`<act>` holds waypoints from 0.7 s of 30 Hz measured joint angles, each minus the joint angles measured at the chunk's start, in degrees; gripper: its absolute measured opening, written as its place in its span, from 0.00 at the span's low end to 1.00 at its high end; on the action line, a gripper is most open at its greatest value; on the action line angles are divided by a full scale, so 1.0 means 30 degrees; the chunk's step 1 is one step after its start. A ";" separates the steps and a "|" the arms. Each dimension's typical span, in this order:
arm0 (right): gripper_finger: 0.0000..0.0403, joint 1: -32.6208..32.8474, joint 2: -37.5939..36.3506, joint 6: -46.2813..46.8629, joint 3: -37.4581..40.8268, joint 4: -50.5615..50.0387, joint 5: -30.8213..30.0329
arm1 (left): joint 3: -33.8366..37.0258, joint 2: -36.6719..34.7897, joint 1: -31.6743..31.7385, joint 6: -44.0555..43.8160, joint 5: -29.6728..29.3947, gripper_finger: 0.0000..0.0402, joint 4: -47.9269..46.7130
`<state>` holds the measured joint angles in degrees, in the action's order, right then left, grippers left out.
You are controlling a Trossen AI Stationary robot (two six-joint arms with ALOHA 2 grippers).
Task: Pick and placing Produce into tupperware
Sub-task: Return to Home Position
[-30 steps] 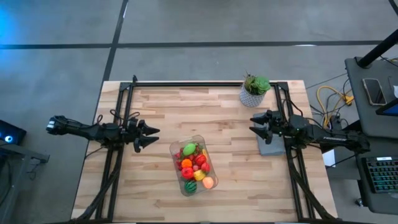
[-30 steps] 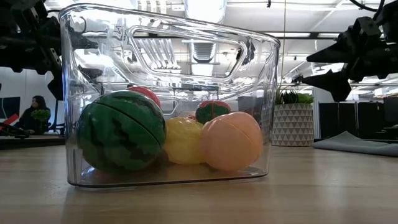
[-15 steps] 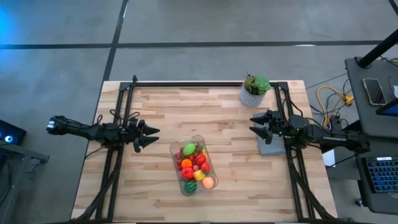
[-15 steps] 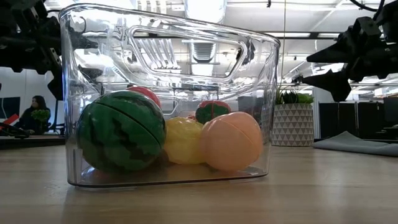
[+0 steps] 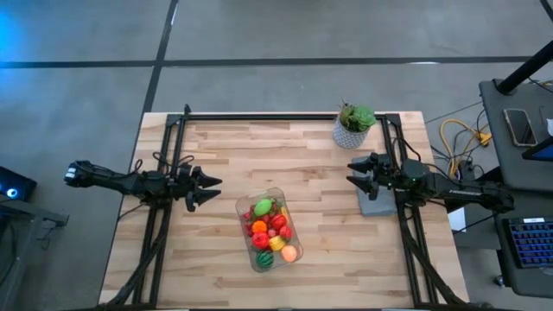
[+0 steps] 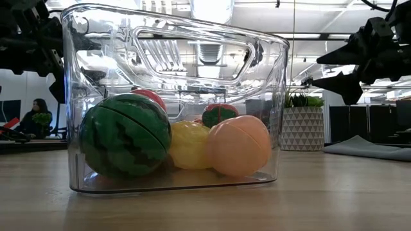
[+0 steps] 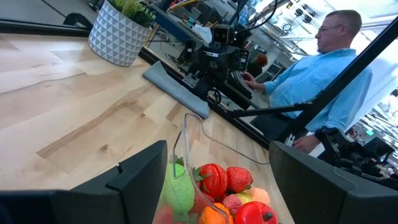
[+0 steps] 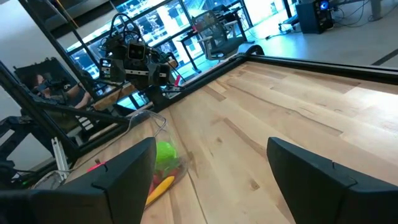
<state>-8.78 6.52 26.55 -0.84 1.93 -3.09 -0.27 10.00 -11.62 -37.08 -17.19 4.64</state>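
The clear tupperware (image 5: 270,229) stands on the table's near middle, its bottom flat on the wood. Inside lies the produce (image 5: 270,231): a green watermelon (image 6: 125,135), a yellow piece (image 6: 189,145), a peach-coloured piece (image 6: 239,145), red strawberries (image 7: 227,180) and a green piece (image 7: 180,190). My left gripper (image 5: 210,191) hovers open at the table's left side, its tips pointing at the tupperware. My right gripper (image 5: 352,172) hovers open at the right side, above the grey slab's edge. Both hold nothing.
A potted plant in a white patterned pot (image 5: 354,125) stands at the far right of the table. A flat grey slab (image 5: 373,199) lies under the right arm. A person in a light blue shirt (image 7: 323,74) sits beyond the table's right edge.
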 joint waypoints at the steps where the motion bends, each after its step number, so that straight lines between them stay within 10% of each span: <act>1: 0.74 -0.0006 0.0000 0.0000 0.0000 0.0000 0.0000 | 0.0000 0.0000 0.0000 0.0000 0.0000 0.67 0.0000; 21: 0.75 -0.0002 0.0000 0.0000 0.0000 -0.0005 0.0002 | 0.0000 0.0000 0.0004 0.0000 0.0000 0.67 0.0000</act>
<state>-8.79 6.52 26.55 -0.84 1.92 -3.09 -0.27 10.00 -11.61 -37.08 -17.19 4.64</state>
